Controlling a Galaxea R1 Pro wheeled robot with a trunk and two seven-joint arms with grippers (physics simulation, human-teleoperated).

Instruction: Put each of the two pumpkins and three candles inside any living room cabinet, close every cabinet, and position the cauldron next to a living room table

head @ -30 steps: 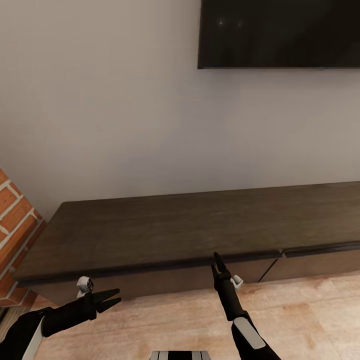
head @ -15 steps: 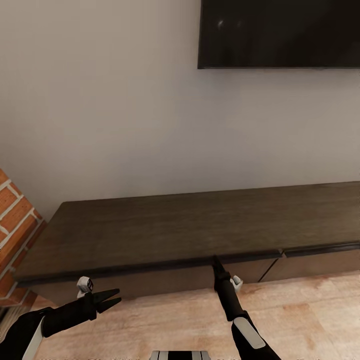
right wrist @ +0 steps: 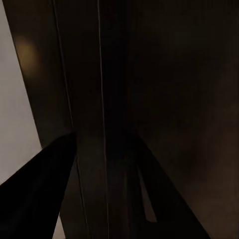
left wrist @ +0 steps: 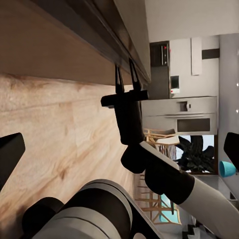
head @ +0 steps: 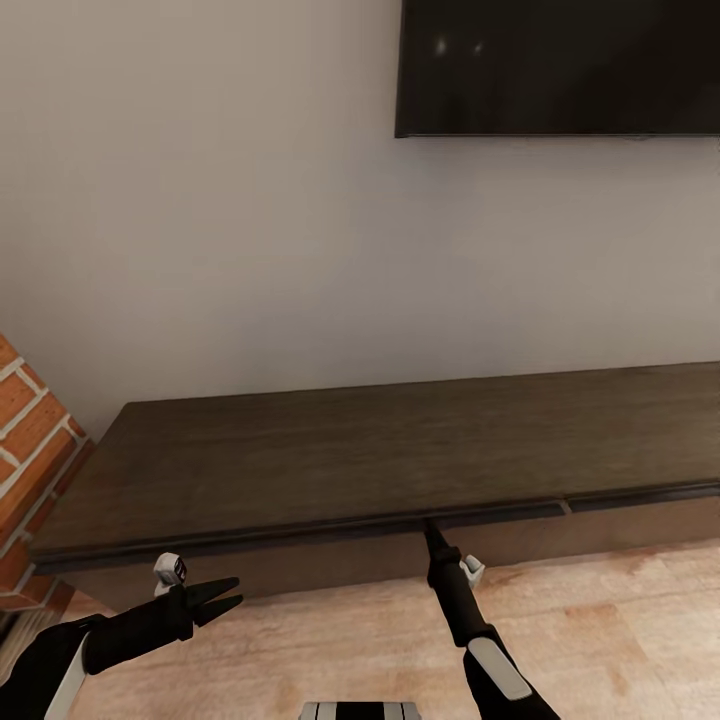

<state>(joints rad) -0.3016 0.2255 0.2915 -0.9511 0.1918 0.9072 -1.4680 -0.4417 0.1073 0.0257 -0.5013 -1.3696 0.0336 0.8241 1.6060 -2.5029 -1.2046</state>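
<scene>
Pale wall [head: 200,200]; dark television [head: 560,65]; brick edge [head: 30,440]; wooden floor [head: 620,630].

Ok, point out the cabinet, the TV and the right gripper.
cabinet [head: 330,450]: head view, on its dark top.
TV [head: 560,65]: head view, on the black screen.
right gripper [head: 431,529]: head view, at its fingertips.

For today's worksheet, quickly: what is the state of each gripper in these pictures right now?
Left gripper: open, empty, over the wood floor.
Right gripper: open, fingertips at the long dark brown wood cabinet's front edge.
</scene>
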